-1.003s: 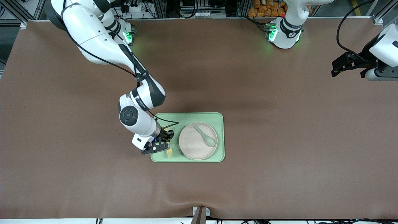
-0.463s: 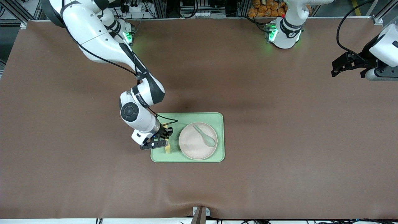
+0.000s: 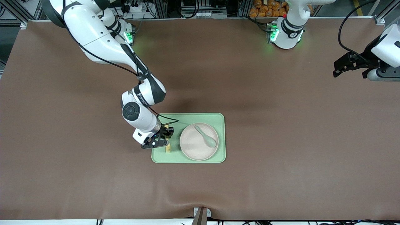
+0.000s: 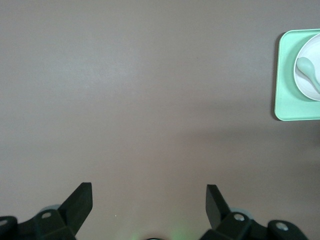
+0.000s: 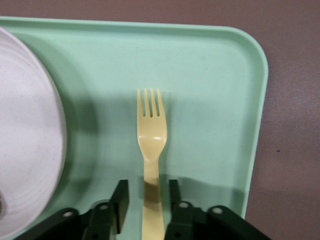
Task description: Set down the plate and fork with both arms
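The pale yellow fork (image 3: 168, 149) lies on the light green tray (image 3: 187, 118) at its end toward the right arm, tines pointing toward the front camera. My right gripper (image 3: 163, 140) is low over the fork's handle and open; in the right wrist view the handle (image 5: 151, 135) runs between the fingers (image 5: 121, 200) with a gap on each side. The off-white plate (image 3: 193, 147) sits on the tray beside the fork. My left gripper (image 3: 348, 73) is open and empty, waiting over bare table at the left arm's end.
A grey-green spoon (image 3: 206, 137) lies in the plate. The left wrist view shows a corner of the tray (image 4: 287, 105) with the plate (image 4: 305, 90) and spoon (image 4: 307, 70) far off. Brown mat covers the table around the tray.
My right gripper has shifted a little away from the front camera, and the fork's visible tines sit slightly farther from that camera too. The left arm has not moved.
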Robot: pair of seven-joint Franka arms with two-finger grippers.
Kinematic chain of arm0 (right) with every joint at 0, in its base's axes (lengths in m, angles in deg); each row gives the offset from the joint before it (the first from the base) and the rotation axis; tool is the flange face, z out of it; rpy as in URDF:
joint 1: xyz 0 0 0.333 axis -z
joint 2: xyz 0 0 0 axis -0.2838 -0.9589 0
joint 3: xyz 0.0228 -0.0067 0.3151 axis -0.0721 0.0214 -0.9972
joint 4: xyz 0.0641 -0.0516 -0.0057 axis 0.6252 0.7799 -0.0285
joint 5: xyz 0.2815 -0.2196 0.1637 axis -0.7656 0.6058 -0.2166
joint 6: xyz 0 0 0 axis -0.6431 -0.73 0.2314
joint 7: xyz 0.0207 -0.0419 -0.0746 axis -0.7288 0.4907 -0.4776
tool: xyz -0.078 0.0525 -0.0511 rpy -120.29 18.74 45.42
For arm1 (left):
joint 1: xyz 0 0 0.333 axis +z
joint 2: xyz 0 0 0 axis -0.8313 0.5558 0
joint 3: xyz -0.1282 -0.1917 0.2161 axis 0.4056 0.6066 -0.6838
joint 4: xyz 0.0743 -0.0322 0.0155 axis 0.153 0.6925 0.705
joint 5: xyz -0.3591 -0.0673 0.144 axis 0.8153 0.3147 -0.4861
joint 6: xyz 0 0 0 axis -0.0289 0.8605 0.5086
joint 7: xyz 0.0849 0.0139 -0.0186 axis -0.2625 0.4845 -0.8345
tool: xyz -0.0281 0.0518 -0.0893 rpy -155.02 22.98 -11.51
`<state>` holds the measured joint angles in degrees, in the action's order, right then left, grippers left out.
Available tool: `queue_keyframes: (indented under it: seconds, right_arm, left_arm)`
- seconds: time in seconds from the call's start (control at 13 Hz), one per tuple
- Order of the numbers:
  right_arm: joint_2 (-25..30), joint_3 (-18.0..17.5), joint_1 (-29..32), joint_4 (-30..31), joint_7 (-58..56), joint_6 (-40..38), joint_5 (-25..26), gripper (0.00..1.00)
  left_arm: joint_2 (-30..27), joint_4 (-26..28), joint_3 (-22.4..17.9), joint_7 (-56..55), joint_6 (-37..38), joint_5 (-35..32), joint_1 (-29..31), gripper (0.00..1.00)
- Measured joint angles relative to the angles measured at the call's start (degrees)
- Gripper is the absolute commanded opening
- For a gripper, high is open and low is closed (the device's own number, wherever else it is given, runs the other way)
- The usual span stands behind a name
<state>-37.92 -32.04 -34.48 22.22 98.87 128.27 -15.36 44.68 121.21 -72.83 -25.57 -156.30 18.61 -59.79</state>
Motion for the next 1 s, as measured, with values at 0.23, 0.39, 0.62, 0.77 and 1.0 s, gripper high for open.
queue_keyframes:
  seconds: [0.23,0.39,0.62,0.77,1.0]
  right_arm:
    - [0.13,0.0,0.26,-0.81,0.0,-0.41,0.0,1.0]
    - [0.62,0.01,0.61,-2.99,0.0,-3.22,0.0,1.0]
    - [1.84,-0.05,2.47,-8.13,0.0,-10.94,0.0,1.0]
    - [2.34,-0.11,4.81,-13.82,-0.01,-19.52,0.0,1.0]
    - [3.06,-0.28,8.3,-20.47,-0.13,-27.76,0.0,1.0]
  left_arm:
    - [0.0,0.0,-0.02,0.0,0.0,0.0,0.01,1.0]
    - [0.0,0.0,-0.03,0.0,0.0,0.0,0.01,1.0]
    - [0.0,0.0,-0.03,0.0,0.0,0.0,0.01,1.0]
    - [0.0,0.0,-0.04,0.0,0.0,0.0,0.03,1.0]
    - [0.0,0.0,-0.04,0.0,0.0,0.0,0.03,1.0]
